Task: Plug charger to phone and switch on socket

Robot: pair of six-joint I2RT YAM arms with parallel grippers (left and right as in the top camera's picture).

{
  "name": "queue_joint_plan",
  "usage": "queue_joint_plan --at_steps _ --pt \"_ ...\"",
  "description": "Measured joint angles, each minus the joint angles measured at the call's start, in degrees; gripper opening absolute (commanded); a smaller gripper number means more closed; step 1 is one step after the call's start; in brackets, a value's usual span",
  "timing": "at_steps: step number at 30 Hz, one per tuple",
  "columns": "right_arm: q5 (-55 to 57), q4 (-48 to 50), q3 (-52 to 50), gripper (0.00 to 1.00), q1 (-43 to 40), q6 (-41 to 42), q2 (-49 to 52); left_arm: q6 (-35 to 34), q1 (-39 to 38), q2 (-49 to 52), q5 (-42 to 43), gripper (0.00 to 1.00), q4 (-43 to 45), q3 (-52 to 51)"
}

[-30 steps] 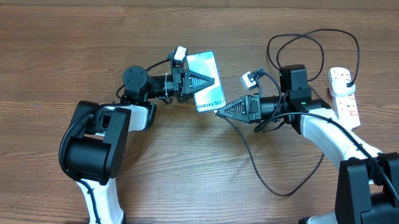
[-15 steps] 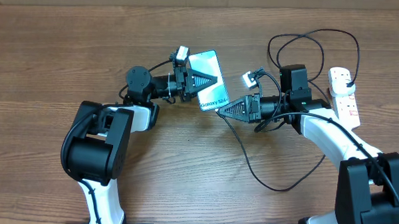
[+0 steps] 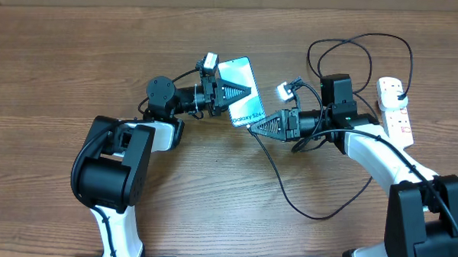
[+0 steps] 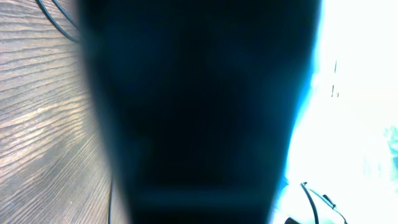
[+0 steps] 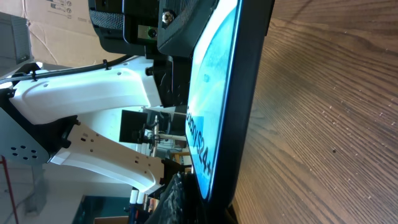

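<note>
The phone (image 3: 239,69) with its teal screen is lifted at the table's middle, and my left gripper (image 3: 242,93) is shut on it across the screen. My right gripper (image 3: 252,127) is shut on the charger's plug tip, right at the phone's lower end by the dark text. The charger cable (image 3: 288,195) trails down from it, curves back right and loops behind the right arm to the socket (image 3: 395,111). In the right wrist view the phone (image 5: 217,93) stands at a slant just above my dark fingers (image 5: 177,199); the plug tip is hidden. The phone's dark edge (image 4: 199,112) fills the left wrist view beside the bright background.
The wooden table (image 3: 211,189) carries a wide cable loop (image 3: 354,45) at the back right, above the right arm. The power strip lies by the right edge, next to the right arm's white link (image 3: 373,153).
My left gripper has carried the phone a little to the right, bringing its lower end closer to the right gripper. The right arm has stayed where it was.
</note>
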Motion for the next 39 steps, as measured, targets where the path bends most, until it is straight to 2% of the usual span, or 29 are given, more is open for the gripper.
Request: queue_joint_plan --at_steps 15,20,27,28,31,33,35,38,39 --pt "1.6 -1.2 0.0 0.04 0.0 -0.1 0.0 0.0 0.0 0.0 -0.2 0.04 0.0 0.0" --pt "12.9 -13.0 0.2 0.04 0.1 -0.8 0.0 0.9 2.3 0.0 -0.2 0.04 -0.8 0.0" --pt "28.3 -16.7 0.2 0.05 0.7 -2.5 0.0 5.8 6.8 0.0 0.2 0.04 -9.9 0.0" --pt "30.7 -17.2 0.2 0.08 1.2 -2.6 0.0 6.4 6.9 0.0 0.3 0.04 -10.6 0.0" --pt "37.9 -18.2 0.2 0.26 4.1 -2.7 0.0 8.5 6.8 0.0 1.0 0.04 -11.8 0.0" --pt "41.8 -18.3 0.2 0.31 6.4 -3.0 0.0 9.3 6.5 0.0 1.2 0.04 -12.3 0.0" --pt "45.6 -18.2 0.2 0.46 9.1 -3.1 0.0 9.7 6.4 0.0 1.6 0.04 -12.3 0.0" --pt "49.5 -18.0 0.2 0.52 11.9 -3.1 0.0 10.3 6.4 0.0 2.0 0.04 -12.4 0.0" --pt "50.4 -18.0 0.2 0.58 12.3 -3.1 0.0 10.6 6.4 0.0 2.2 0.04 -12.4 0.0"
